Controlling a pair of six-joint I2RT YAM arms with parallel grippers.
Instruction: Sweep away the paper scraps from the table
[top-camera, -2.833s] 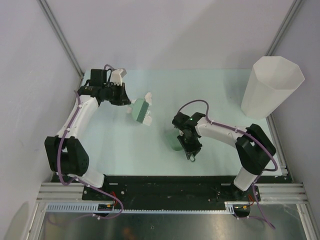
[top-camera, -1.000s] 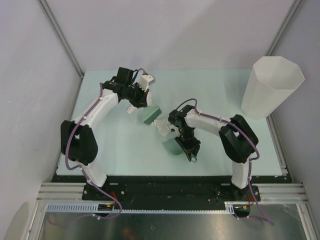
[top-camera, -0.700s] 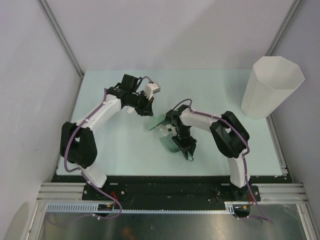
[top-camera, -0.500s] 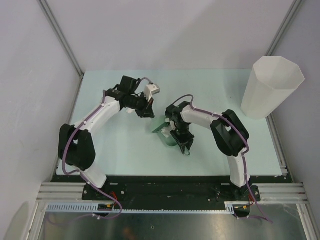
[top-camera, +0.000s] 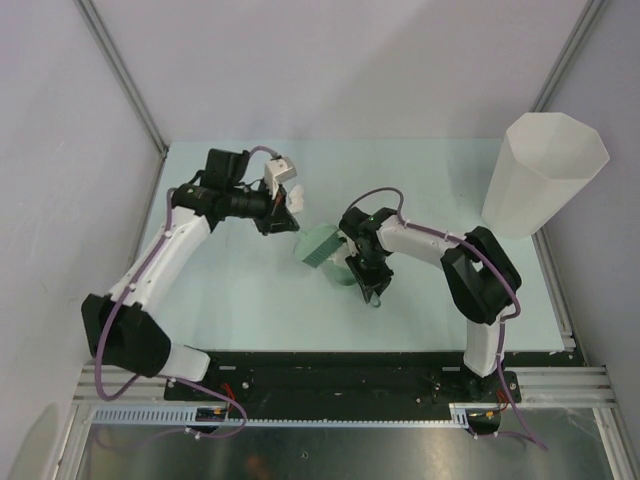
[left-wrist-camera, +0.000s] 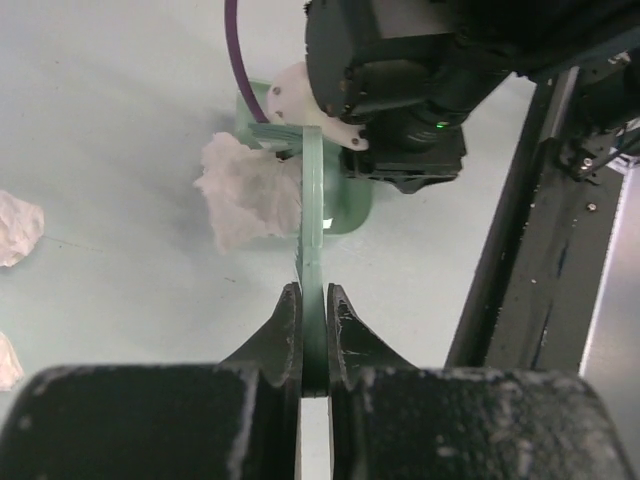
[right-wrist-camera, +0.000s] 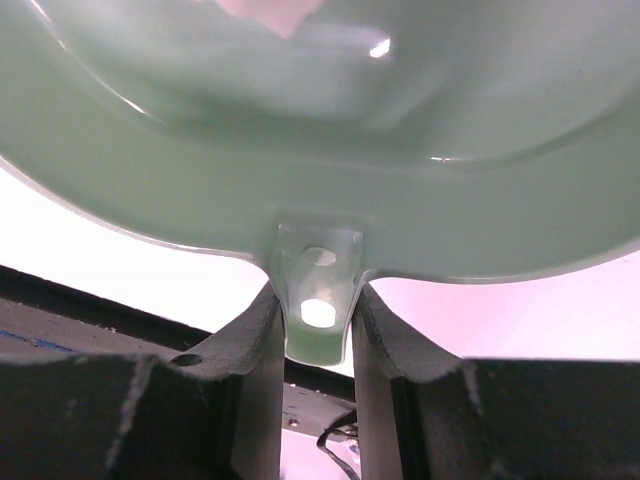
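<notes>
We see right gripper (right-wrist-camera: 315, 312) pinching holed tab of glossy green plastic dustpan (right-wrist-camera: 320, 170); pale crumpled paper scrap (right-wrist-camera: 272, 12) at top edge.

The dustpan (right-wrist-camera: 320, 150) is glossy pale-green plastic with bright highlights. The blade (left-wrist-camera: 312, 200) in the left claw (left-wrist-camera: 312, 295) is thin green plastic, slightly translucent, with a ridged edge. That claw and the right claw (right-wrist-camera: 318, 300) are matt black with a fine grain. The scraps (left-wrist-camera: 250, 190) are rough, crumpled white paper. The surface (top-camera: 430, 180) is smooth and nearly matt. The bin (top-camera: 543, 172) is matt white.
</notes>
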